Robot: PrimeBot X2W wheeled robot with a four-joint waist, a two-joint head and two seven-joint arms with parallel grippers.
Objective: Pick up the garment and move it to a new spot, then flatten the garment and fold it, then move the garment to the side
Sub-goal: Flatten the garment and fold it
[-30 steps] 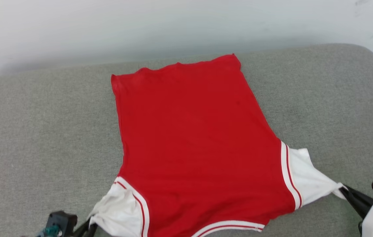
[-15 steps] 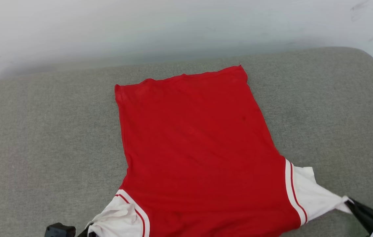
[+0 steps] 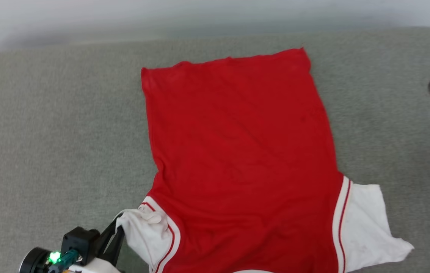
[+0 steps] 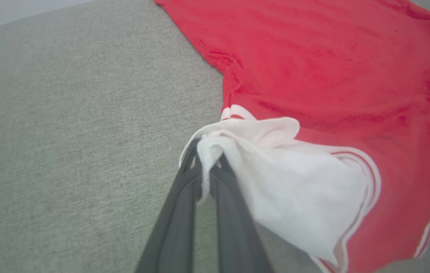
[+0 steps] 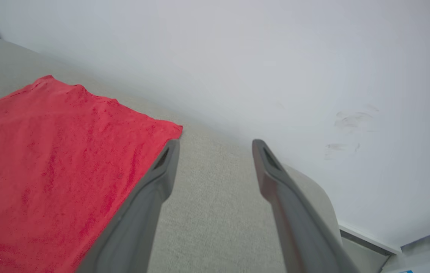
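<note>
In the head view, the garment lies spread on the grey cushion, plain red side up, hem far and sleeves near. It looks mostly flattened. Only the near left sleeve is bunched, while the right sleeve lies flat, so I judge that flattening is nearly done and that folding and moving it aside remain. The left pincer grips that bunched sleeve.

In the left wrist view, its two fingers are pressed together on a wad of white cloth, and the red body stretches away beyond them.

In the right wrist view, the right pincer is spread wide and empty. It hangs over bare cushion just beside the garment's far corner, with the pale wall behind.
</note>
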